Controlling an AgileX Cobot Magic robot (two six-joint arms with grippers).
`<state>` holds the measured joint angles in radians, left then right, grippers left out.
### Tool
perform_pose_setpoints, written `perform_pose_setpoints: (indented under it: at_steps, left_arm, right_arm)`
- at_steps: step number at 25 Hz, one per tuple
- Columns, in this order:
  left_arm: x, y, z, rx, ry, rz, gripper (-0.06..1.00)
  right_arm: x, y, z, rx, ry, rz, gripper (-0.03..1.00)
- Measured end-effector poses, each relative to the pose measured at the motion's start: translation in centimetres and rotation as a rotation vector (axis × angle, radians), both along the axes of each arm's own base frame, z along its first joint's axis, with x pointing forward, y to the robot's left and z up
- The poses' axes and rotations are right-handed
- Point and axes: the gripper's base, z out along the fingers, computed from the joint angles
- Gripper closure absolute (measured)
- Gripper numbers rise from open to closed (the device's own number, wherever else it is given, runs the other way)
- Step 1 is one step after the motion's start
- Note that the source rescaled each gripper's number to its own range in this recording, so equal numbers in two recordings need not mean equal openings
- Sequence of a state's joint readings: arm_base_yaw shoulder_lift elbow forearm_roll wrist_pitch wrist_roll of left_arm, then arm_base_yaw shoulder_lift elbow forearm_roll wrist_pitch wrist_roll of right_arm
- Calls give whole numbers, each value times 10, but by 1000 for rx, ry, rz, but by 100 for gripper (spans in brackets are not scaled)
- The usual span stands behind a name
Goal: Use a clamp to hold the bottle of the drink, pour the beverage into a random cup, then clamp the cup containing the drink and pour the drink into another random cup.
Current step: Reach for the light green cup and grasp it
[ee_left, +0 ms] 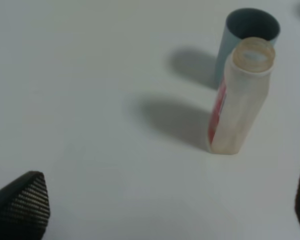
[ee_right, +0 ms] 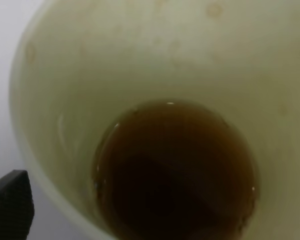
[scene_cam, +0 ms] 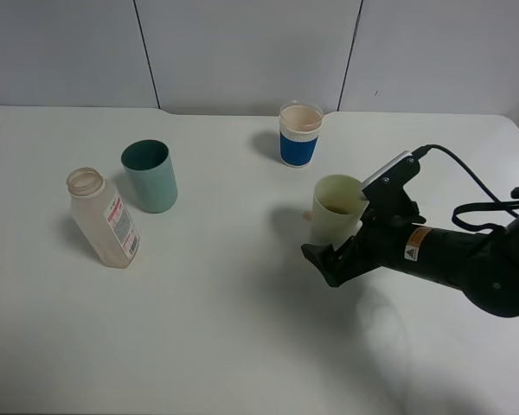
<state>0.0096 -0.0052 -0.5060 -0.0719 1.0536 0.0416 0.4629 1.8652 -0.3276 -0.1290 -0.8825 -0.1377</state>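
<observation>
Right fingers (scene_cam: 322,258) apart beside tall pale yellow-green plastic tumbler (scene_cam: 333,216) holding thin brown liquid (ee_right: 175,170); likely light, flexible, so grip mid-wall.

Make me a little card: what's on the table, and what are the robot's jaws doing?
Table: white
Bottle: upright on the left, uncapped, looks empty
Teal tumbler: upright, just behind the bottle
Blue cup: upright, at the back
Yellow-green cup: upright, brown beverage in its bottom
Right gripper: jaws open, at the yellow-green cup
Left gripper: jaws open, empty, facing the bottle
</observation>
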Motion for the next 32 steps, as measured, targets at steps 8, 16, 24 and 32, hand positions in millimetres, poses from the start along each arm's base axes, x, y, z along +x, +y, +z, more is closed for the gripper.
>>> perform_pose_setpoints:
  at_steps: [8, 16, 24, 32]
  left_arm:
    - [0, 0, 0, 0, 0, 0, -6]
    - [0, 0, 0, 0, 0, 0, -6]
    - [0, 0, 0, 0, 0, 0, -6]
    - [0, 0, 0, 0, 0, 0, -6]
  right_arm:
    - [4, 3, 4, 60, -95, 6, -3]
    - [5, 4, 5, 67, -108, 7, 46]
    - [5, 3, 5, 66, -107, 4, 96]
    - [4, 3, 7, 66, -90, -6, 96]
